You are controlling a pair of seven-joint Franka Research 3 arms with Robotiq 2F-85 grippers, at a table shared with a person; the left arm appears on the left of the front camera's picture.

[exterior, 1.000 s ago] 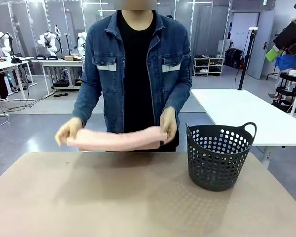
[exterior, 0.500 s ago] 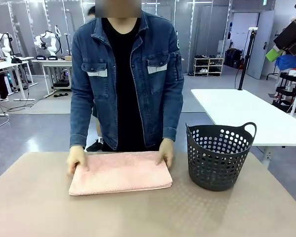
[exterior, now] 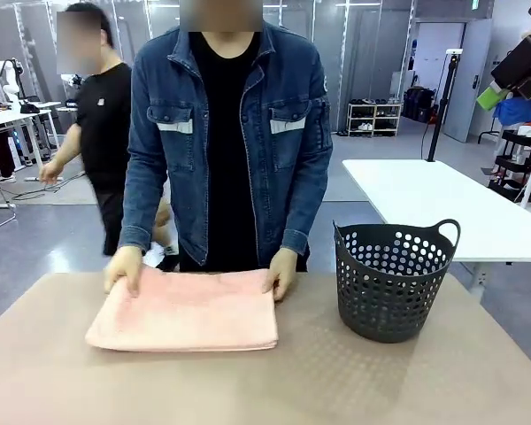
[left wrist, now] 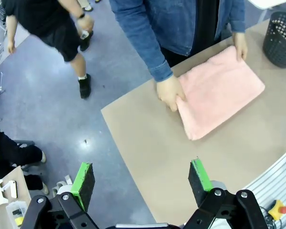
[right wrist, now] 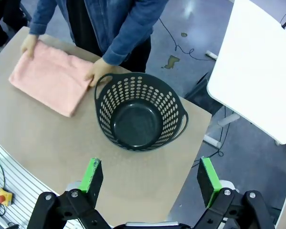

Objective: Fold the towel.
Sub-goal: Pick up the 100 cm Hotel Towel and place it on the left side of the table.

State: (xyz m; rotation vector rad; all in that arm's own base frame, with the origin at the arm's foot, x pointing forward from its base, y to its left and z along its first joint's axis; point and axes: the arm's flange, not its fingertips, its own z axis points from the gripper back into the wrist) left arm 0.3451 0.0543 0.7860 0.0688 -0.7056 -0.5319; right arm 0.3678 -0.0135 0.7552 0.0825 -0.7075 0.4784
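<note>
Tan tabletop (exterior: 248, 390) carries the folded towel (exterior: 190, 310), lying flat just left of the dark basket (exterior: 394, 279), with a person's hands (exterior: 124, 266) on its far corners. Above, the left gripper (left wrist: 140, 164) and right gripper (right wrist: 150, 162) hang wide apart, holding nothing.

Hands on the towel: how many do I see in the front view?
2. One hand rests on the towel's far corner at picture left; the other hand rests on its far corner nearer the basket.
</note>
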